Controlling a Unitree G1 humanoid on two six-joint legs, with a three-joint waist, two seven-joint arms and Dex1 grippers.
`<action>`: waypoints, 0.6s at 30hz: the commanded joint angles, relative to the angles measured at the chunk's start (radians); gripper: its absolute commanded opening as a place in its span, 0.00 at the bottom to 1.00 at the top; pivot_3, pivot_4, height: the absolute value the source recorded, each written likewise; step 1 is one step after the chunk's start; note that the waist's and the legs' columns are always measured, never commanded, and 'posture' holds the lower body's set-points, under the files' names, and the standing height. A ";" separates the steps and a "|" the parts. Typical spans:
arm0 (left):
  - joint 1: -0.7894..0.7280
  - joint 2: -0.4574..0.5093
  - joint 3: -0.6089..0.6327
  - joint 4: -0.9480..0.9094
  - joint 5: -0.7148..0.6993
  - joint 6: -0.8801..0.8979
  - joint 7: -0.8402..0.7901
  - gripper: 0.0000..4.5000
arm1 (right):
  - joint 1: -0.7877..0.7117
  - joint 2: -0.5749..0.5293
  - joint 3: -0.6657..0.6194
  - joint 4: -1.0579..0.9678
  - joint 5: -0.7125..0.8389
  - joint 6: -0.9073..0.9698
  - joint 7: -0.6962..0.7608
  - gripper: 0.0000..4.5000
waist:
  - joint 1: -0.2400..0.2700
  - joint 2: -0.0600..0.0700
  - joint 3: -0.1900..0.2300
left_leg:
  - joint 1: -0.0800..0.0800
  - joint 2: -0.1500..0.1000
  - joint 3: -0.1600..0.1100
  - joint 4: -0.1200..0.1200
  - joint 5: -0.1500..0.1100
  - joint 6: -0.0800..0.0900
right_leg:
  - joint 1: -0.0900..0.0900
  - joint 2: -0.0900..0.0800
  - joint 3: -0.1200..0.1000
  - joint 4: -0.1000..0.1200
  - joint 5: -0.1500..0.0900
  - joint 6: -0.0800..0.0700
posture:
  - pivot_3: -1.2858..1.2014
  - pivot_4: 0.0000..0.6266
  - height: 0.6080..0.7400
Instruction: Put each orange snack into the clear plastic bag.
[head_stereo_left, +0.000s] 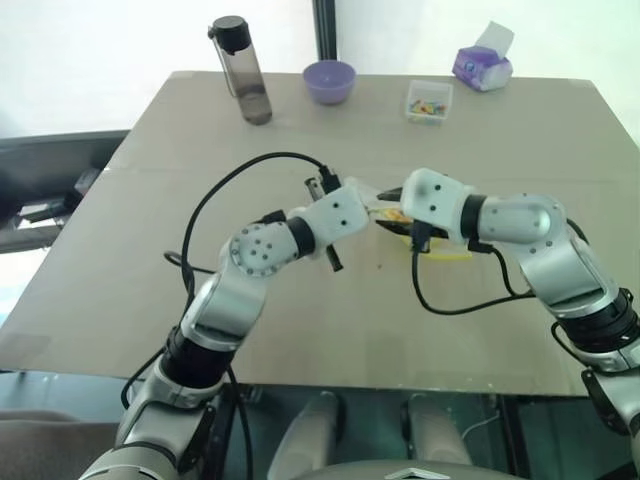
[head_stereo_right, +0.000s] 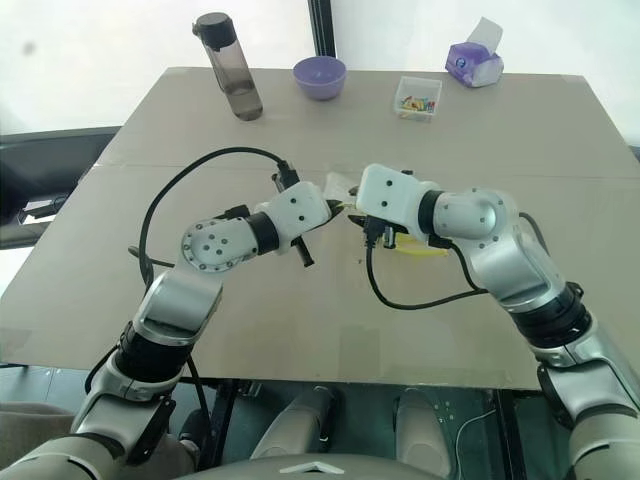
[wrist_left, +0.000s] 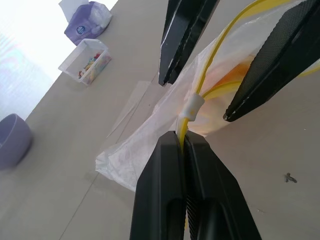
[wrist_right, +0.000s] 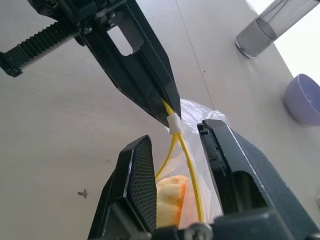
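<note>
On the far left of the grey-brown table (head_stereo_left: 120, 250) I see a smoky clear water bottle with a black cap (head_stereo_left: 242, 70), upright; I can read no label on it. Right of it sits a round lilac bowl (head_stereo_left: 329, 81).

Mid-table, my left gripper (wrist_left: 183, 142) has its two black fingers pressed tight together on the yellow zip strip (wrist_left: 187, 112) of the crinkly clear plastic bag (wrist_left: 145, 145), just below the strip's small white slider. Facing it from the right, my right gripper (wrist_right: 175, 150) stands part-way open, its fingers straddling the bag's mouth with the yellow strip running between them; I cannot tell whether its pads touch the plastic. The yellow-orange bun (wrist_right: 169, 197) lies inside the bag, between those fingers.

Further right at the far edge, a small clear square box of coloured bits (head_stereo_left: 429, 101), then a purple tissue pack (head_stereo_left: 482, 67) with a white sheet sticking up; its round printed label is too small for me to read.
</note>
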 joint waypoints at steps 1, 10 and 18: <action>-0.020 -0.002 -0.006 -0.055 -0.003 -0.003 0.003 0.00 | -0.007 -0.003 -0.027 -0.036 -0.005 -0.014 0.003 0.38 | 0.000 0.000 0.000 | 0.000 0.000 0.000 0.000 0.000 0.000 | 0.000 0.000 0.000 0.000 0.000 0.000 | 0.52 0.24 0.99; -0.017 0.000 -0.009 -0.057 -0.001 -0.001 0.005 0.00 | -0.008 0.004 -0.023 -0.041 -0.008 -0.009 0.006 0.02 | 0.000 0.000 0.000 | 0.000 0.000 0.000 0.000 0.000 0.000 | 0.000 0.000 0.000 0.000 0.000 0.000 | 0.52 0.24 0.99; -0.012 0.011 -0.004 -0.052 0.003 -0.007 0.005 0.00 | 0.002 -0.001 -0.031 -0.039 -0.017 -0.008 0.002 0.02 | 0.000 0.000 0.000 | 0.000 0.000 0.000 0.000 0.000 0.000 | 0.000 0.000 0.000 0.000 0.000 0.000 | 0.52 0.24 0.99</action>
